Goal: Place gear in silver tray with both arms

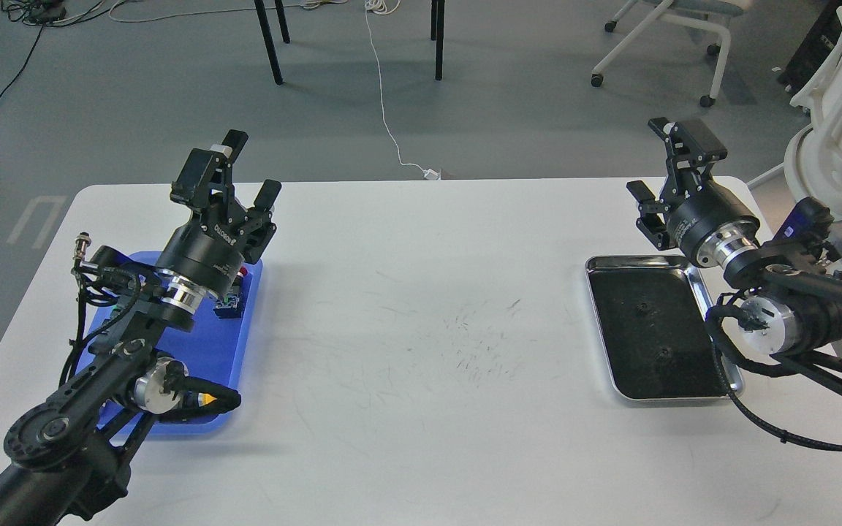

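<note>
Silver tray: a rectangular shiny metal tray with rounded corners and a dark reflective floor [696, 290] lies on the right side of the table, well back from the front edge.
Gear: no gear can be made out for certain; two small dark marks on the tray floor are too small to identify.
Right gripper: the black two-finger right gripper [664, 162] hangs above the table just behind the silver tray, fingers spread apart with nothing between them.
Left gripper: the black two-finger left gripper [251, 166] is raised over the far end of the blue tray, fingers spread, holding nothing.
Blue tray: a blue plastic tray [227, 343] lies on the left, partly hidden by the left arm, with small parts inside.
Table: a white tabletop [421, 307], scuffed with dark marks in the middle.
</note>
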